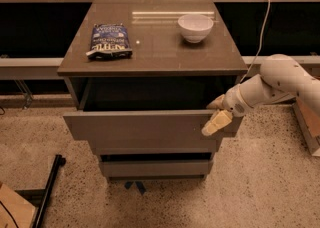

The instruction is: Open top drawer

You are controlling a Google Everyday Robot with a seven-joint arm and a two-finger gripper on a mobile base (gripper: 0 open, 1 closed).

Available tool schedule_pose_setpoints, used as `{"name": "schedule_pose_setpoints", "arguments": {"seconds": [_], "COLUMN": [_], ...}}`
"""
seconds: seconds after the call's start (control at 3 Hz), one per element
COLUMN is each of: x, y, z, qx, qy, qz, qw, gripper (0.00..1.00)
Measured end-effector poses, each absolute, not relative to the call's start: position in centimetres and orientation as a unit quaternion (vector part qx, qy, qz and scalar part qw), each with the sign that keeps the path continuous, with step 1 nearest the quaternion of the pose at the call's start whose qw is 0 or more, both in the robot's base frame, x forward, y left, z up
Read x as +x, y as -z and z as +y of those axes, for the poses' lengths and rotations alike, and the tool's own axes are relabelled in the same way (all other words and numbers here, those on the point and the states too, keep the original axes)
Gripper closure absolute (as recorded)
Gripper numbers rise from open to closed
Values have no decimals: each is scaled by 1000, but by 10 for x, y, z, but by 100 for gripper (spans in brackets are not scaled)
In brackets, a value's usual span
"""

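Note:
The top drawer is a wide grey-brown drawer with a flat handleless front. It stands pulled out from the cabinet, with a dark gap behind its front. My gripper is at the drawer's right end, on a white arm that comes in from the right. One cream finger lies over the front's upper right corner and the other sits behind the top edge. The two shorter drawers below sit further back.
On the cabinet top lie a dark blue snack bag at the left and a white bowl at the back right. A black stand leg lies on the speckled floor at the lower left. A shelf edge stands at the right.

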State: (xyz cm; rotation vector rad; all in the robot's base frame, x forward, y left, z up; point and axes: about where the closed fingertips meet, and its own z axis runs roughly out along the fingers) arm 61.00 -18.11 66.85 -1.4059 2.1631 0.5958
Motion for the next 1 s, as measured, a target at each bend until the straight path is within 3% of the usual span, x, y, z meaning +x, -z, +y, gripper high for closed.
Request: {"name": "schedule_pose_setpoints", "arguments": {"seconds": [0.33, 1.0], "x": [596, 577], "y": [-659, -653], "z": [-173, -174], "qx": [-531, -532], "qy": [-234, -255], "qz": [787, 787], "qw": [210, 182], "gripper": [0, 0]}}
